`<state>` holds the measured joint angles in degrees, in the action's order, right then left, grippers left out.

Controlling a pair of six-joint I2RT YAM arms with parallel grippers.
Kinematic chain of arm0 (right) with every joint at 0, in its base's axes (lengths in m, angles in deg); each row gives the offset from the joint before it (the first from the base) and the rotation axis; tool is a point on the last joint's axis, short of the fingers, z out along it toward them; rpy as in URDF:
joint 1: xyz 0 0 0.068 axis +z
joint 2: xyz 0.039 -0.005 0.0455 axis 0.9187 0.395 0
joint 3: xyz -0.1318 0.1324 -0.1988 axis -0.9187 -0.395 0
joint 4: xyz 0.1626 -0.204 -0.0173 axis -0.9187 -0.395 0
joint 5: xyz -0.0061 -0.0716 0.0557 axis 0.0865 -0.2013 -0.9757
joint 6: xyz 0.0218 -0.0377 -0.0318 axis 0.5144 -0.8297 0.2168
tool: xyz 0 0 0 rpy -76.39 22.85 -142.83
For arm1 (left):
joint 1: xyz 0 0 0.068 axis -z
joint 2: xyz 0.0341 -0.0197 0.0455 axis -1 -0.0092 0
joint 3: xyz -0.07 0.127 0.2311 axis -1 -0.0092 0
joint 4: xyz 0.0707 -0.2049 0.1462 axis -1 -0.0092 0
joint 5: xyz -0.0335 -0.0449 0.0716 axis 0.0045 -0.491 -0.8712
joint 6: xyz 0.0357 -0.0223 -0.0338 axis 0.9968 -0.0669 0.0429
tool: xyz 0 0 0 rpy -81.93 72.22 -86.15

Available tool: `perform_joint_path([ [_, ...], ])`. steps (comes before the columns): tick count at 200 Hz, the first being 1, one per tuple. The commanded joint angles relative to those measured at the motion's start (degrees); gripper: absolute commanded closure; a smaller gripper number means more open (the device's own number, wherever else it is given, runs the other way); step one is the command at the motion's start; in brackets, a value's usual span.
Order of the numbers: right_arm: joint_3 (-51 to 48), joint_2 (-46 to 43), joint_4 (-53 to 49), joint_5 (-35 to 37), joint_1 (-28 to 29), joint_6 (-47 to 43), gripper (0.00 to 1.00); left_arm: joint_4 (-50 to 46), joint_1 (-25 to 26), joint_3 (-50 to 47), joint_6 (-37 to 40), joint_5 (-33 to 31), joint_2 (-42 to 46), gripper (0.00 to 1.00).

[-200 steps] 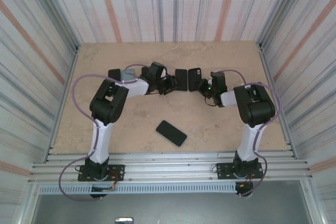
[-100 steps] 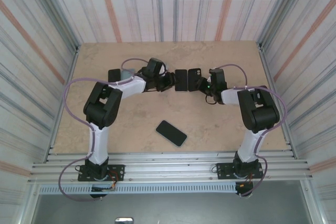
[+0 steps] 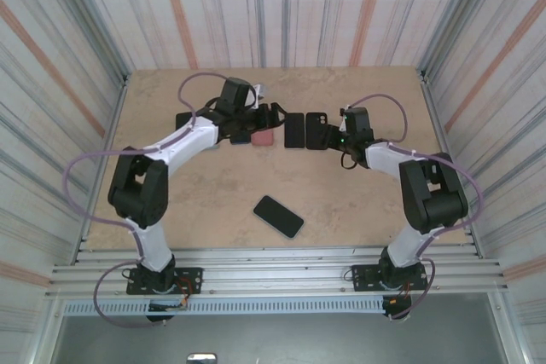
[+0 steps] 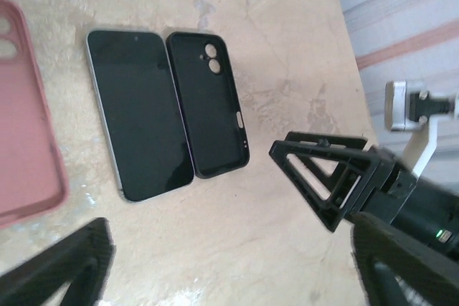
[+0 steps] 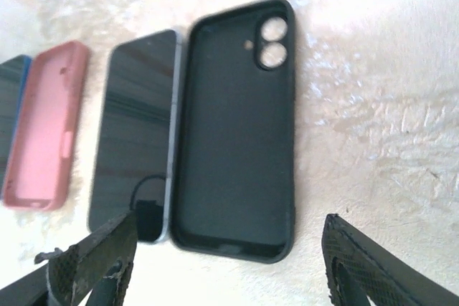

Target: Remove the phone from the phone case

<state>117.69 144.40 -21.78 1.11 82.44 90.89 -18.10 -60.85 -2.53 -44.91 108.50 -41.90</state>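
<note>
1. While both arms reach across the mottled beige bench [image 3: 358,210], the overhead view has the phone [image 3: 294,130], a flat dark slab with rounded corners, lying bare at the far middle. It sits edge to edge with its empty black case [image 3: 316,130]. The left tool [image 3: 270,118] is spread just left of the phone, over a pink case [image 3: 264,136]. The right tool [image 3: 331,136] is spread beside the black case. A second ago both tools crowded this pair with narrower jaws. The left arm has since swung back left, uncovering the pink case. A second phone [image 3: 278,216] lies well apart, nearer the bases.
2. From the left wrist, the phone [image 4: 136,112] lies glossy screen up with a pale metallic rim. The case [image 4: 208,105] is matte, hollow side up, with two round lens holes. The left tool's fingers stand wide, gripping nothing.
3. From the right wrist, the textured fingers are parted, and the case [image 5: 237,141] lies free on the bench ahead of them.
</note>
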Motion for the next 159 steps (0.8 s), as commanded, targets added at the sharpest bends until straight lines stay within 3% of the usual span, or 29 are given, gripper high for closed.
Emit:
perform_joint_path([
  [1,-0.8,-5.6,-4.0,-1.6,1.5,-7.3,0.24,-5.3,-1.1,-3.0,6.8,-0.8,7.0,0.03],
  [17,-2.3,-8.8,-5.0,-3.8,2.9,-8.6,0.17,-6.2,-2.4,-5.6,7.2,0.2,10.2,0.01],
  [43,-4.7,-14.2,-7.4,-4.8,6.8,-8.8,0.14,-5.6,-4.7,-11.6,5.8,2.9,16.1,0.01],
  [50,-5.4,-15.6,-7.9,-4.3,8.4,-9.0,0.07,-5.6,-5.1,-13.4,5.5,3.1,17.9,0.01],
  [84,-7.8,-20.6,-11.7,-4.9,15.4,-11.4,0.04,-4.7,-8.2,-21.8,3.0,5.8,26.5,0.01],
  [88,-7.9,-21.0,-12.2,-5.4,16.0,-11.5,0.00,-4.7,-8.6,-22.5,2.8,6.1,27.5,0.01],
  [159,-10.0,-21.7,-20.6,-1.3,31.2,-11.9,0.01,-2.8,-9.3,-32.0,-2.9,10.3,37.4,0.01],
])
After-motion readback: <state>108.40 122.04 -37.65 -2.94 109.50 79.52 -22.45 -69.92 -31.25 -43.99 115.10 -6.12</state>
